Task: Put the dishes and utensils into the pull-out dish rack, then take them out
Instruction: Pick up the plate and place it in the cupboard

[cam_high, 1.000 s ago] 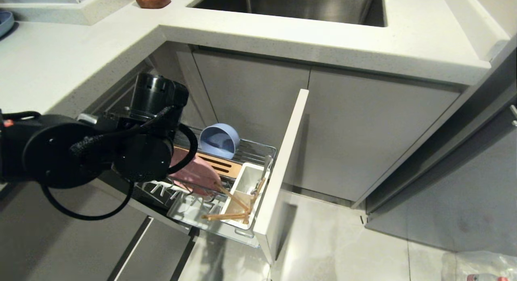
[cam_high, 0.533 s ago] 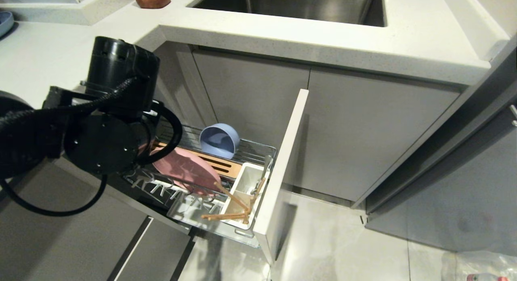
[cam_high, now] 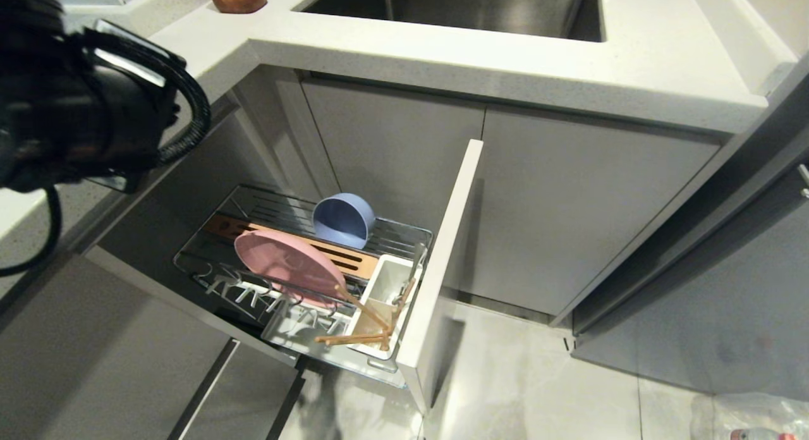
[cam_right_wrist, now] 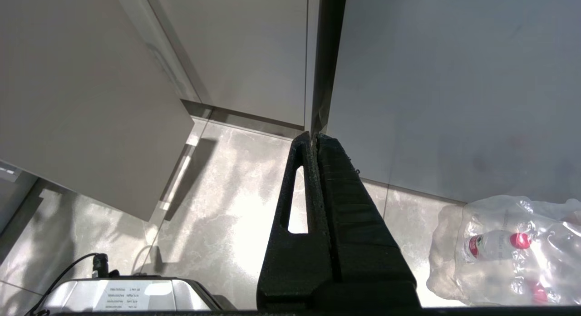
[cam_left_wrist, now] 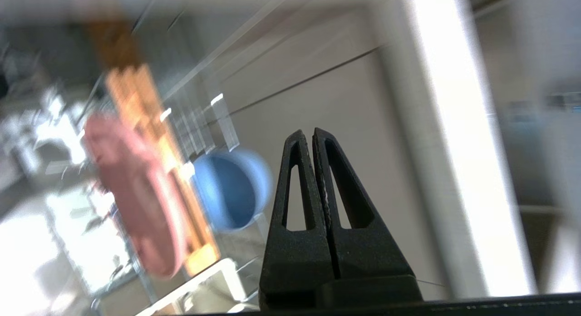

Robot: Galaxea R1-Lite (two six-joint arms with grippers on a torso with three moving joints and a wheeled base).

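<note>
1. Rack (cam_high: 404,234): chrome wire basket, pulled out of the cabinet left of the sink (cam_high: 468,10); a slotted copper-brown strip (cam_high: 344,258) runs along its middle, over a white drip tray (cam_high: 284,329).
2. Bowl (cam_high: 343,220): pale blue, round, matte; tipped on its side at the rack's 12 o'clock, touching the strip.
3. Plate (cam_high: 287,266): flat, pink, round; leans on edge across the wire prongs, at the bowl's 7 o'clock.
4. Caddy (cam_high: 392,285): white plastic box at the rack's 4 o'clock, just beside the front panel (cam_high: 442,269), a pale flat slab standing on edge.
5. Chopsticks (cam_high: 354,323): two thin light-brown wooden sticks, slanting out of the caddy and crossing over the tray.
6. Spoon (cam_high: 416,263): slim grey metal, long handle, upright in the caddy.
7. Left gripper (cam_left_wrist: 313,134): black ribbed fingers pressed together, holding nothing; the arm sits at 10 o'clock in the head view, over the pale speckled table (cam_high: 505,61), well apart from the rack.
8. Right gripper (cam_right_wrist: 314,136): fingers together, empty, hanging over glossy floor tiles (cam_right_wrist: 227,207) near wrapped bottles (cam_right_wrist: 499,243).
</note>
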